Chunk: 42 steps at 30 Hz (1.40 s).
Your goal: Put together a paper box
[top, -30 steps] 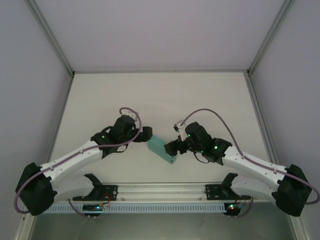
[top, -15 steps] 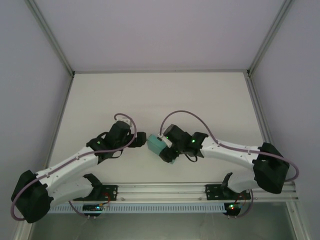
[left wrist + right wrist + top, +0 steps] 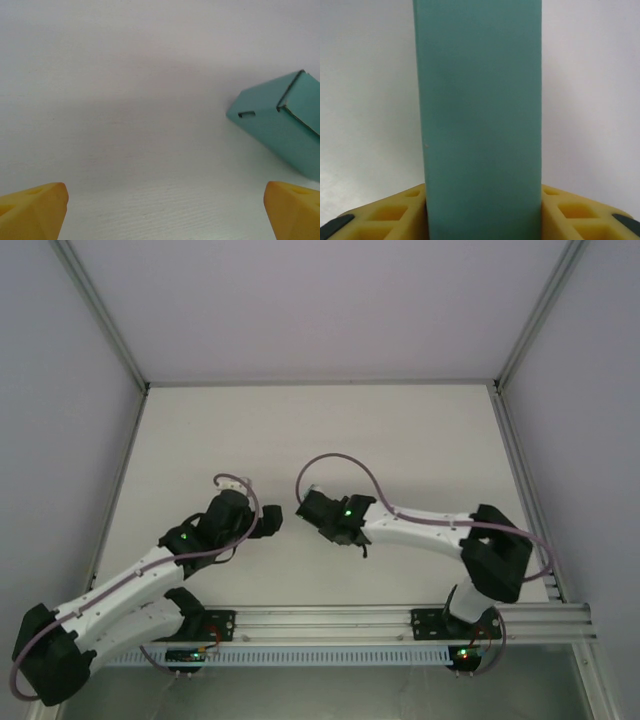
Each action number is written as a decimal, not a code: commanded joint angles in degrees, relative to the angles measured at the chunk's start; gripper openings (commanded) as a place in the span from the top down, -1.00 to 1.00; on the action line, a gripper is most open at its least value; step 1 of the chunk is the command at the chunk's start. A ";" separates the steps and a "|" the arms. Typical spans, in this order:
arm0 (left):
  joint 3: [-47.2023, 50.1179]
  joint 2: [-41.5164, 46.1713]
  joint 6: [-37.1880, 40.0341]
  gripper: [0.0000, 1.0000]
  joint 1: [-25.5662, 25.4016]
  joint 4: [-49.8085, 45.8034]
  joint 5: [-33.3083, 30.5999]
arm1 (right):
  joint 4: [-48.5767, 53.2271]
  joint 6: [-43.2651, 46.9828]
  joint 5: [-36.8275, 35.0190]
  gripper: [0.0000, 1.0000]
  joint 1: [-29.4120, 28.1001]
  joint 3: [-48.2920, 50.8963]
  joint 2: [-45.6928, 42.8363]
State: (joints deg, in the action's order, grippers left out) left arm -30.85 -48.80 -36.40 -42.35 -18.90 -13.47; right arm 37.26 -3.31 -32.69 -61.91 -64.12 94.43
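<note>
The paper box (image 3: 480,115) is a folded teal rectangular box, standing lengthwise between my right gripper's yellow fingers (image 3: 395,210). The right gripper (image 3: 482,220) is shut on it, pads pressed against both long sides. In the top view the right gripper (image 3: 310,508) sits at about the table's centre, its wrist covering the box. The left gripper (image 3: 272,523) is just to its left, apart from it. In the left wrist view the box (image 3: 280,125) shows a closed end with a tuck slot, ahead and to the right. The left gripper (image 3: 165,215) is open with bare table between its fingertips.
The white table (image 3: 320,440) is walled by pale panels with aluminium posts at the back corners. A metal rail (image 3: 330,620) carrying both arm bases runs along the near edge. The right arm's cable (image 3: 340,462) loops above its wrist.
The right arm has swung left and folded in, turning its gripper and closing it on the box. The left arm has drawn back to the left. The box is now hidden under the right wrist from above.
</note>
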 commanded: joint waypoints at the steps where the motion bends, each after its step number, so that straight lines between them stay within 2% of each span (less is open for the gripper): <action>1: 1.21 2.35 -1.21 -0.99 0.44 -2.11 -2.08 | 7.64 3.59 -9.99 0.06 -0.49 -3.24 7.41; 5: 1.79 4.13 -1.73 -0.99 0.51 -3.07 -2.17 | 9.51 4.38 -12.98 0.02 -0.84 -8.48 12.60; 7: 2.06 4.73 -1.94 -0.99 0.58 -3.34 -2.52 | 8.82 5.41 -12.09 -0.13 -1.44 -9.09 13.08; 10: 2.36 5.26 -2.01 -0.99 0.74 -3.17 -2.52 | 7.84 7.29 -7.25 -0.44 -2.72 -8.97 11.99; 16: 1.18 4.69 -1.52 -0.99 0.87 -4.39 -2.23 | 4.23 9.18 9.65 -0.97 -3.92 -4.54 6.18; 22: 0.43 3.64 -0.33 -0.99 1.04 -3.09 -0.30 | 0.91 9.21 16.60 -0.98 -3.50 0.61 -2.90; 25: -0.29 1.69 -0.55 -0.99 2.33 -2.65 -1.07 | -1.49 6.94 18.31 -0.98 -1.01 3.45 -9.09; 28: -1.98 -1.43 0.29 -0.99 6.96 -2.08 -0.39 | -3.43 3.80 17.54 -0.98 5.06 7.45 -16.26; 31: -3.56 -4.54 1.34 -0.99 13.74 0.64 1.08 | -9.14 2.22 11.41 -0.97 14.05 13.97 -23.37; 33: -4.46 -6.55 2.48 -0.99 19.06 3.42 2.10 | -13.94 1.33 9.99 -0.98 22.10 18.15 -27.43; 35: -5.27 -8.82 5.36 -0.99 24.58 6.08 2.95 | -17.98 0.17 13.51 -0.98 31.37 21.17 -30.75; 39: -4.30 -12.73 11.95 -0.99 32.35 13.62 -5.15 | -32.08 1.86 14.44 -0.98 46.19 28.81 -32.43; 42: 1.29 -13.52 18.22 -0.99 38.35 27.25 -4.97 | -41.08 0.23 16.07 -0.98 54.61 33.06 -30.29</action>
State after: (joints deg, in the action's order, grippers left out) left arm -33.10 -61.95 -25.93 -7.31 -4.58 -15.53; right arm 7.86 -1.28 -18.15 -11.73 -34.06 63.00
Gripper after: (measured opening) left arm 0.994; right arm 0.988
